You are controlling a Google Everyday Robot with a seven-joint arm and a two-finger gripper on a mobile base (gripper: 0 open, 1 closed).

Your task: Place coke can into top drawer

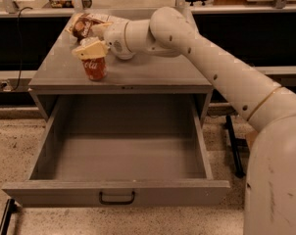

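Observation:
The coke can [95, 69] is red with white script and stands upright on the grey cabinet top [153, 72], near its front left. My gripper [90, 49] comes in from the right and has its open fingers on either side of the can's upper part. The top drawer [113, 192] is pulled wide open below the cabinet top. Its inside holds nothing, and its dark handle [117, 198] is at the centre of the front panel. The can is outside the drawer, above its back left part.
A brown snack bag [84, 26] lies at the back left of the cabinet top, just behind the gripper. My white arm [226, 77] stretches across the right side. A dark counter with a shelf runs behind. Speckled floor surrounds the drawer.

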